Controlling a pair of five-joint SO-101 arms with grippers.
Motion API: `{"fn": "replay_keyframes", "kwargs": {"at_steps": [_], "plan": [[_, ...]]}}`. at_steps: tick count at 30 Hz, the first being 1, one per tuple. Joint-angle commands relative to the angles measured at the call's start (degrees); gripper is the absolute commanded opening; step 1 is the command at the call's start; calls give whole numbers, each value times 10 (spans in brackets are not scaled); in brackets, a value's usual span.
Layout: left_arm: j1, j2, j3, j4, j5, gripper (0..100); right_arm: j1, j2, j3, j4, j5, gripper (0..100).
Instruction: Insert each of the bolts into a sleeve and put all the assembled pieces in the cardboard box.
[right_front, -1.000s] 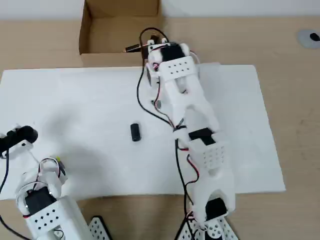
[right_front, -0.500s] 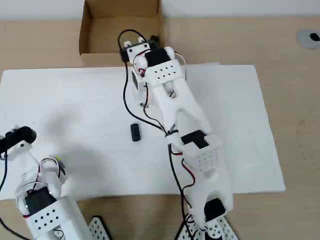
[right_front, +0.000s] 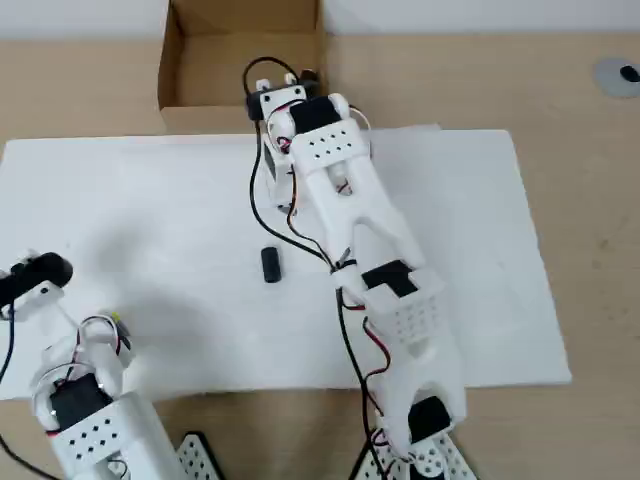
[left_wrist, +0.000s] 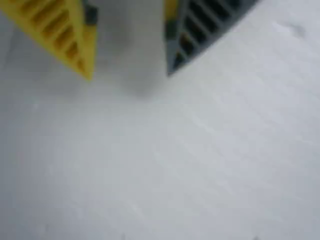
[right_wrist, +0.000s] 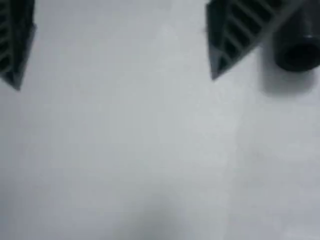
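On the white sheet (right_front: 150, 200), a black sleeve (right_front: 271, 263) lies alone, well apart from the cardboard box (right_front: 180, 60). Your right claw (right_wrist: 116, 82) hangs wide open near the box. Your left claw (left_wrist: 129, 75) is narrowly open over the sheet, holding nothing.

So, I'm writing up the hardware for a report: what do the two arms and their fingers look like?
Both the left arm and right arm are white plastic shells with grids of small holes, black motors, and loose black and red cables. The left arm's fingers are ribbed wedges, one yellow, one dark; the right arm's fingers are both dark and ribbed.
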Motion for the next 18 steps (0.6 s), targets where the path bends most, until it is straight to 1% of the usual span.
{"fn": "replay_keyframes", "kwargs": {"at_steps": [1,3,5,10,14,18], "plan": [[3,-6,-12,-3,3,104,-10,-32,-20,8,-21,285],[3,-6,-12,-3,3,104,-7,-33,-25,3,1,285],[3,-6,-12,-3,3,104,-1,-30,-42,-4,43,285],[3,-6,-12,-3,3,104,63,-22,-80,-19,184,285],[3,-6,-12,-3,3,104,172,0,-124,-24,193,284],[3,-6,-12,-3,3,104,276,32,-167,-2,244,284]]}}
